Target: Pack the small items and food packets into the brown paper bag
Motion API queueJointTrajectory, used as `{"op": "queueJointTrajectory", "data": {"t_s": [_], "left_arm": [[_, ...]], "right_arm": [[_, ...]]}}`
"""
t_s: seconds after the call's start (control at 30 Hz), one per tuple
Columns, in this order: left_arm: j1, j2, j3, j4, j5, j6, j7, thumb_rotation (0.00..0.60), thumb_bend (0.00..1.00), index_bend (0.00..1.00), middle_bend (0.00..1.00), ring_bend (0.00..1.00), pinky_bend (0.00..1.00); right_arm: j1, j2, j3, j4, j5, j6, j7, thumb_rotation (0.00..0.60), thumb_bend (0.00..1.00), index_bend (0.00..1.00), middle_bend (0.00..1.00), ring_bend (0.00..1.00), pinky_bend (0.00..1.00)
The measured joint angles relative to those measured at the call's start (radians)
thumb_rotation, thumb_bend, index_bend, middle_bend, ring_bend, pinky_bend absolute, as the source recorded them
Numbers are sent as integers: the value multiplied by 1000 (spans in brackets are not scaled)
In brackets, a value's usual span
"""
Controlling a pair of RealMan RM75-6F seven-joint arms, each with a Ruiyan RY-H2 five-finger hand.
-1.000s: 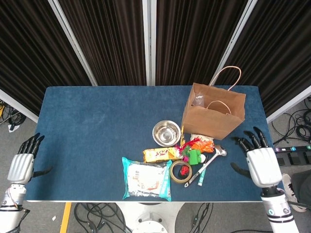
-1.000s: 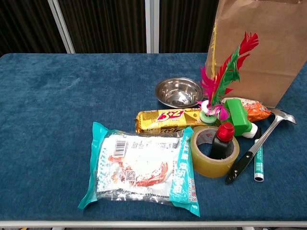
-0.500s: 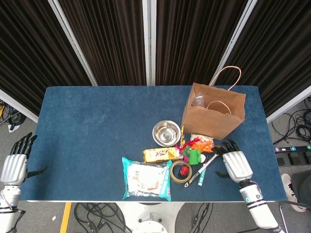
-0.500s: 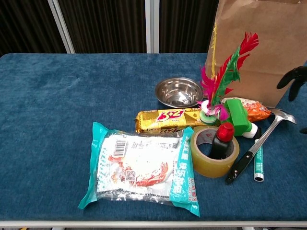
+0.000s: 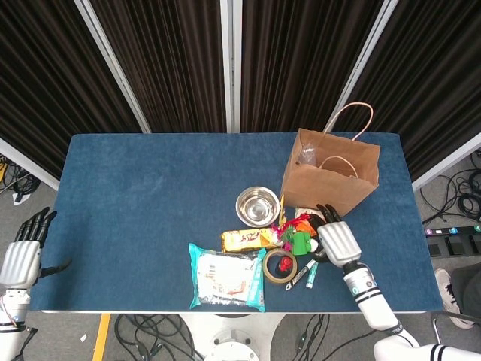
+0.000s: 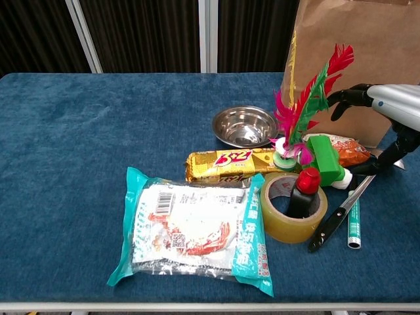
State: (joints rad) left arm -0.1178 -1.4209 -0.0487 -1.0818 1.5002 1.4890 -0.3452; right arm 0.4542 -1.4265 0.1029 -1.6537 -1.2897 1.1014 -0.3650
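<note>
The noodle packet [image 6: 193, 231] lies nearest the table's front edge, its long axis across. Beyond it, the right hand [image 5: 335, 237] hovers over the orange snack packet [image 6: 341, 149], fingers spread, gripping nothing (left hand [image 5: 22, 256] likewise). Farthest, the brown paper bag [image 5: 331, 177] stands upright.

Head view looks down; chest view low, nearer, sharing the table [image 5: 150, 203].

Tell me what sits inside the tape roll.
A small dark bottle with a red cap stands in the hole of the tape roll. The roll's wall hides the bottle's base.
</note>
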Motion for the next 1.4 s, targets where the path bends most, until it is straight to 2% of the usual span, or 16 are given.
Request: {"op": "queueJointTrajectory", "data": {"t_s": [0.27,0.6,0.93,1.4], "left_arm": [[3,-1,0,13,-3,-1,-10,600,132,80,55,0,119],[14,-7,3,43,-7,-1,-36,600,132,80,56,0,118],[16,-13,4,57,-3,2,-46,600,132,80,56,0,118],[16,-17,4,66,-2,-1,-52,600,131,80,56,0,119]], "right_arm": [[7,1,-17,-32,1,-7,-29,600,0,117,217,13,0],[29,-52,-20,8,57,-36,-73,600,0,117,231,13,0],[33,-76,-15,21,63,-9,-98,600,0,247,292,39,0],[41,-93,-17,30,89,-4,-131,600,0,312,297,58,0]]}}
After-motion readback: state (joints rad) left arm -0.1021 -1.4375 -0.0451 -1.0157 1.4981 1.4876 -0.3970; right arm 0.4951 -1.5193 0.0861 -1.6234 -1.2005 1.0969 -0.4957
